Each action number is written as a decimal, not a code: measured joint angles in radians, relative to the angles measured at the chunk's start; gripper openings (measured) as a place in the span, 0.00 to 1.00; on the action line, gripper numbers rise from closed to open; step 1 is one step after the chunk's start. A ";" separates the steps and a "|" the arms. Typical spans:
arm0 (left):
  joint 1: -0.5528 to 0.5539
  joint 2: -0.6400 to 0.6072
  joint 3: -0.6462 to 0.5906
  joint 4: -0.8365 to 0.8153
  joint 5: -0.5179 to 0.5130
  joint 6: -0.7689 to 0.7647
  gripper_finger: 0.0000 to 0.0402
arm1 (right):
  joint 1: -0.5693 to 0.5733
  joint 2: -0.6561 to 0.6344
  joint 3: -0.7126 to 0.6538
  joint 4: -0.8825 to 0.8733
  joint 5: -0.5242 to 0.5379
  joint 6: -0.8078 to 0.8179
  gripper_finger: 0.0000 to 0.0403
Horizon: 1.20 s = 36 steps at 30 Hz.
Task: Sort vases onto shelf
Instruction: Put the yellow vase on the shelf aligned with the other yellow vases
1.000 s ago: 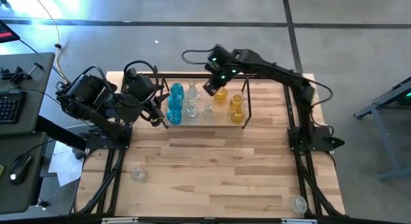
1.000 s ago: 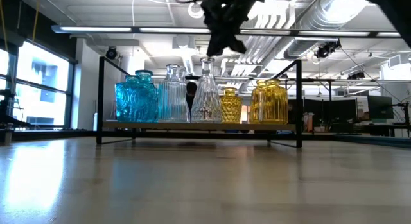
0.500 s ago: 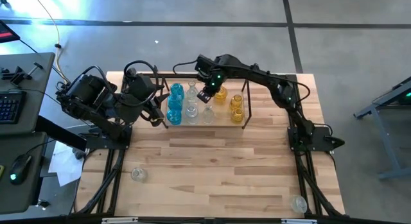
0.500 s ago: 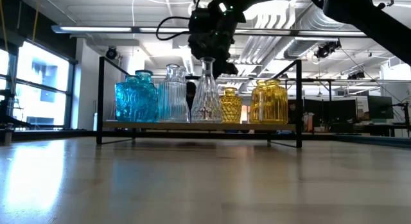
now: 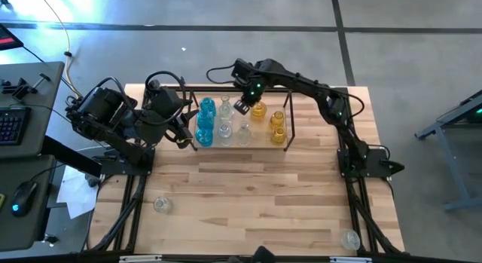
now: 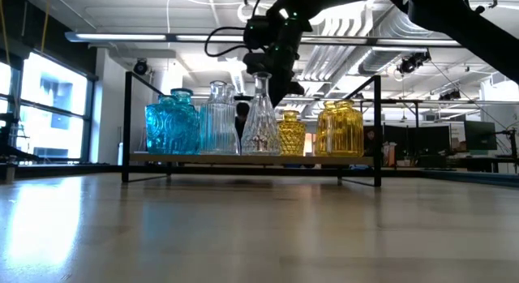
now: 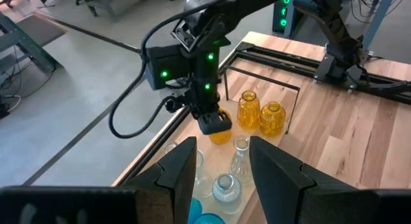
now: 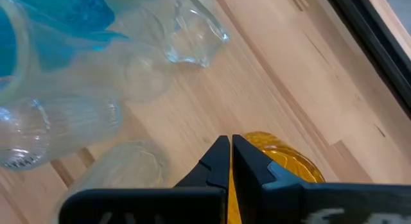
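Hovering over the shelf [image 5: 290, 121], the right end effector [image 5: 242, 106] has its fingers pressed together, empty, just above an amber vase [image 5: 258, 110]; left end effector [image 5: 183, 133] spread apart beside the shelf.

We find the shelf [image 5: 239, 139] packed: blue vases [image 5: 205, 121] and clear vases [image 5: 234, 130] crowd its left and middle, amber vases [image 5: 277, 127] its right. The right claw [image 5: 242, 108] hangs over the rear row. The counter [image 5: 256, 195] in front lies open, save two clear vases [image 5: 161, 205] near its front corners.
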 joint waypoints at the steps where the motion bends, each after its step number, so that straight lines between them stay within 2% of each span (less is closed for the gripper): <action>1: 0.000 0.000 0.000 0.000 0.000 0.000 0.34 | -0.003 0.000 0.000 -0.006 0.000 -0.002 0.00; 14: 0.000 0.000 0.000 0.000 0.011 -0.001 0.34 | -0.016 0.000 -0.001 -0.105 0.012 -0.040 0.00; 36: 0.000 0.000 0.000 0.018 0.011 -0.002 0.34 | -0.032 0.000 -0.001 -0.218 0.088 -0.078 0.00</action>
